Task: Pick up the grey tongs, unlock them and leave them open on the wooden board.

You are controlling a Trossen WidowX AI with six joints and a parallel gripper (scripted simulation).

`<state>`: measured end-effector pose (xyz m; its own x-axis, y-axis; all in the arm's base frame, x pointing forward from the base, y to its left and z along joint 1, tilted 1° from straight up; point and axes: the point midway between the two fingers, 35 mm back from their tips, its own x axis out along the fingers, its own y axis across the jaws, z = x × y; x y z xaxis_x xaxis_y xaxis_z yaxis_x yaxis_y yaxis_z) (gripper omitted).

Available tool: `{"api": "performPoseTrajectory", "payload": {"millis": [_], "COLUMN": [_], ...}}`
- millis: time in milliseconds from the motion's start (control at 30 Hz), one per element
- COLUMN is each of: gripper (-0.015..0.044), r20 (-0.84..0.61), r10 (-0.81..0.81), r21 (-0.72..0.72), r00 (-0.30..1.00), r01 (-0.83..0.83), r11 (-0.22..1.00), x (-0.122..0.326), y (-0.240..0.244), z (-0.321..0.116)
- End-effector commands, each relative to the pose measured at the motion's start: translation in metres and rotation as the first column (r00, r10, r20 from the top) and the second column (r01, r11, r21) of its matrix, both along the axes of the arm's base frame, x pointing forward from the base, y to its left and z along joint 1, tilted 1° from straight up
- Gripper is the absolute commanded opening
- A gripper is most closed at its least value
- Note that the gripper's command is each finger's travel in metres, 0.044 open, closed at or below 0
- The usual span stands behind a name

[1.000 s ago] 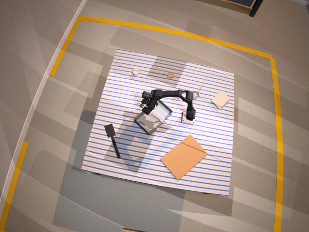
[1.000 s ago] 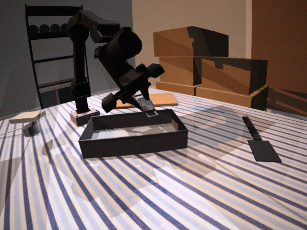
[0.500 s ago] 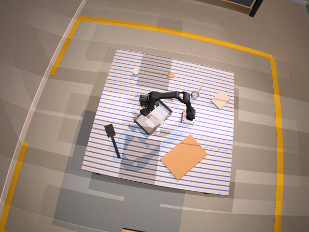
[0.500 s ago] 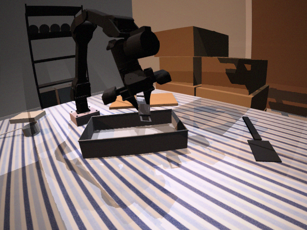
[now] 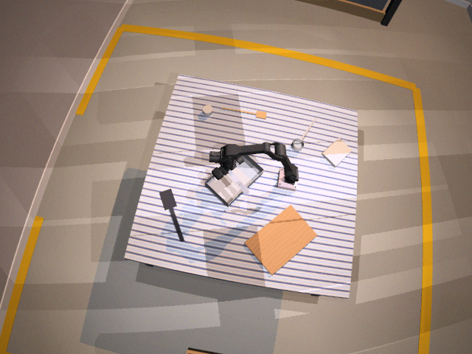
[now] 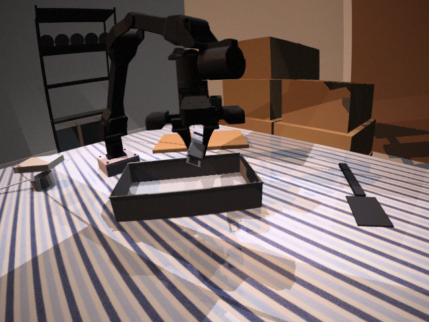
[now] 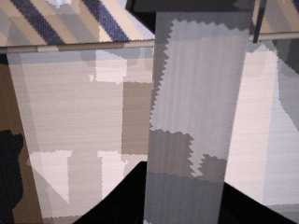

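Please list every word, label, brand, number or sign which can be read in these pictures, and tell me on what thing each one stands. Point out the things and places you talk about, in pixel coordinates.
There are none: no readable text on the arm, the tongs (image 6: 196, 148) (image 7: 196, 93), the roasting tin (image 6: 187, 204) or the wooden board (image 5: 281, 240).
Any small marking on these would be too small or blurred to read.

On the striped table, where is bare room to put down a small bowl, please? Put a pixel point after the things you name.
Bare cloth lies between the black spatula (image 5: 167, 199) (image 6: 369, 211) and the wooden board (image 5: 281, 239) (image 6: 228, 139). Crowded: around the roasting tin (image 5: 216, 192) (image 6: 187, 204), where the claw (image 6: 196, 155) grips the tongs (image 6: 196, 148) (image 7: 196, 103).
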<state>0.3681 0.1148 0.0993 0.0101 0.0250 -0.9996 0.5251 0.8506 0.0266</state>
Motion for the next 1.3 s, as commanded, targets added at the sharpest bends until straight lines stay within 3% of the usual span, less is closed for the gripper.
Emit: {"api": "performPoseTrajectory", "payload": {"millis": [0, 233, 633, 1267], "gripper": [-0.015, -0.015, -0.015, -0.015], "r20": [0.005, 0.0, 0.004, 0.009], "r10": [-0.01, 0.033, 0.258, 0.578], "r21": [-0.014, -0.007, -0.005, -0.004], "r00": [1.0, 0.999, 0.966, 0.816], "r01": [0.01, -0.033, -0.258, -0.578], "r11": [1.0, 0.999, 0.966, 0.816], "x": [0.001, -0.005, -0.04, -0.121], "y": [-0.001, 0.012, 0.082, 0.173], "z": [0.003, 0.0, -0.006, -0.015]}}
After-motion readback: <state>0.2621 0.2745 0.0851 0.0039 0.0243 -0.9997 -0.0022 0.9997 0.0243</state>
